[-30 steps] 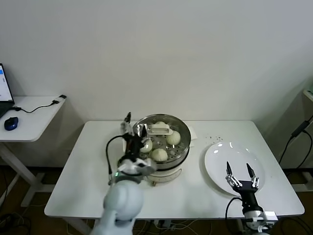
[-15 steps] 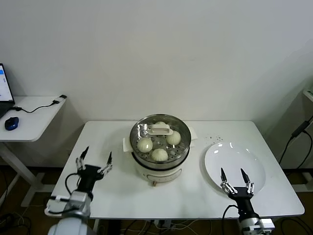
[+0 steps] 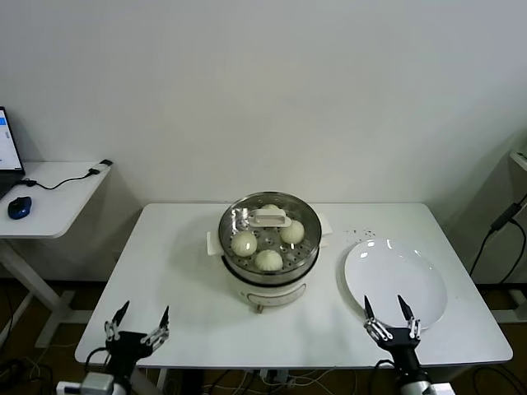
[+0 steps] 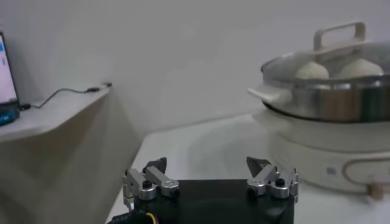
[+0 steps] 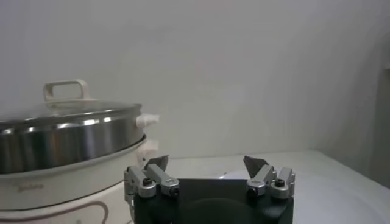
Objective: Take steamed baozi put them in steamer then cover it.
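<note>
Four steamed baozi (image 3: 268, 260) sit inside the steamer (image 3: 269, 271), and we can count them through the glass: one at six o'clock of the basket, one at nine, one at three and a paler one just showing at twelve behind the handle. We see the cover (image 3: 268, 217) already seated on the rim, its cream handle level at the centre. By our reading, that leaves nothing of the task undone: buns in, lid on.

Down at the near edge of the table (image 3: 181, 239) we have both arms well apart from the pot. We find the left gripper (image 3: 137, 324) at about seven o'clock from the steamer, fingers spread wide and holding nothing. Over at about five o'clock is the right gripper (image 3: 388, 317), hanging just at the near rim of the white plate (image 3: 395, 276), fingers likewise apart and empty. That plate lies bare at three o'clock of the steamer.

From the left wrist we look across at the pot side-on, two buns (image 4: 312, 69) domed under the glass; from the right wrist we get the steel wall and the handle (image 5: 64, 89) above it.

For writing, we make out a faint grey mark low on the white base (image 5: 24, 190) in the right wrist view, but we cannot read it. A laptop edge and a mouse (image 3: 18, 206) sit on the side desk (image 3: 58, 193) at nine o'clock; no legible text there either.
</note>
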